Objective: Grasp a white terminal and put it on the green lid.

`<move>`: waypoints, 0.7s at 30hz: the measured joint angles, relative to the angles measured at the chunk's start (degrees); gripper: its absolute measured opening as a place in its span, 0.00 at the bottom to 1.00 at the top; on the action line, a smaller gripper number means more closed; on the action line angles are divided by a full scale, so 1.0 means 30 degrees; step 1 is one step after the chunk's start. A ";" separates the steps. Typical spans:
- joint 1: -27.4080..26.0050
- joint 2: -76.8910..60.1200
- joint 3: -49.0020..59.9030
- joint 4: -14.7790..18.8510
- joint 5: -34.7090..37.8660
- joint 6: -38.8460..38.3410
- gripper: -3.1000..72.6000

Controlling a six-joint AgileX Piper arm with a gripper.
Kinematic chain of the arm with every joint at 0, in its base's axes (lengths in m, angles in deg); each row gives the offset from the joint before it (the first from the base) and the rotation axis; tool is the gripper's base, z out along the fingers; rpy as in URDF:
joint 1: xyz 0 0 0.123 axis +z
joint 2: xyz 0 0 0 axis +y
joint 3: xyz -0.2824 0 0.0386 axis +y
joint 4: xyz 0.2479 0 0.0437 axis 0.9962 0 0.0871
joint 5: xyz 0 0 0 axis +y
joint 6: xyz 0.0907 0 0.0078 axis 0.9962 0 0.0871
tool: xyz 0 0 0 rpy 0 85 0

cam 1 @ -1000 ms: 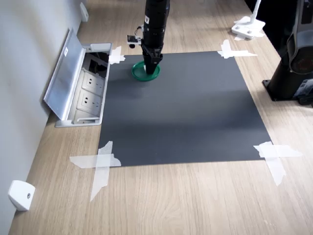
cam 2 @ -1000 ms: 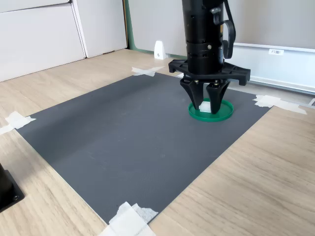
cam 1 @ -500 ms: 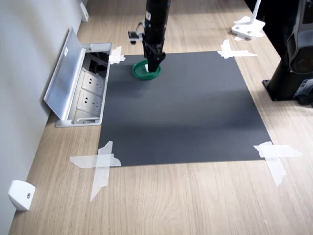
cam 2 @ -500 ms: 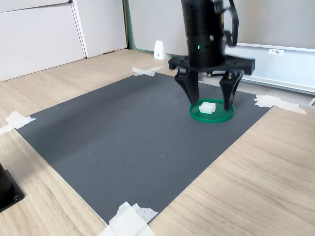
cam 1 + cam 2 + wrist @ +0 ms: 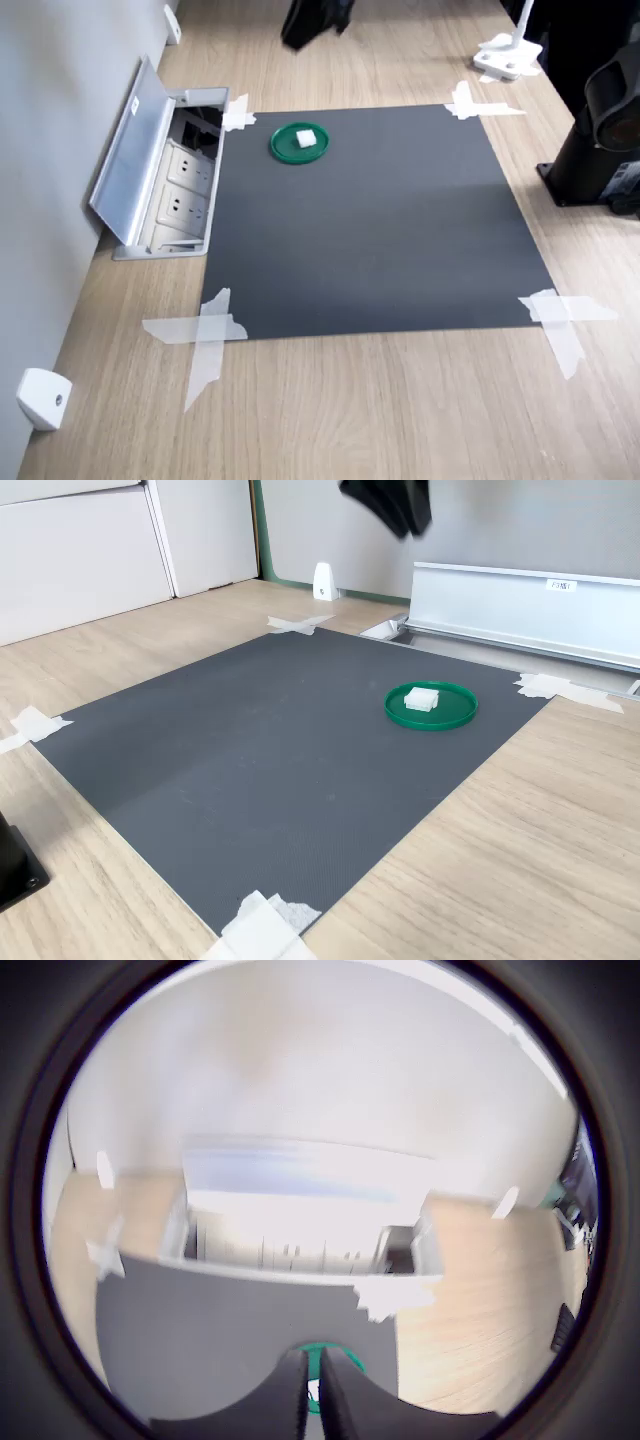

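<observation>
Gripper (image 5: 311,1392) matte black throughout, two smooth tapered fingers (image 5: 285,1395) in the wrist view, blurred black body at the top edge of both exterior views

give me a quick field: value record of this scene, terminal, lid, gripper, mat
white terminal: lying on the green lid, nothing touching it
green lid: flat on the mat, near the corner by the open socket box
gripper: raised above the lid, fingers close together, holding nothing
mat: dark grey, corners taped to the wooden table
task state: terminal placed
</observation>
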 joint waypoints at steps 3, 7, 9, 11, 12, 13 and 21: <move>0.1139 -0.3590 0.2288 -0.0984 -0.1464 0.2003 0.04; 0.1997 -0.8336 0.5504 -0.1137 -0.3297 0.3831 0.03; 0.2073 -1.0795 0.7280 -0.1222 -0.4393 0.4450 0.03; 0.2073 -1.2986 0.8900 -0.1257 -0.5228 0.4772 0.03; 0.2073 -1.4195 0.9808 -0.1273 -0.5568 0.4871 0.03; 0.2073 -1.5385 1.0719 -0.1273 -0.5858 0.4982 0.03; 0.2073 -2.3154 1.6352 -0.1450 -0.5887 0.5160 0.03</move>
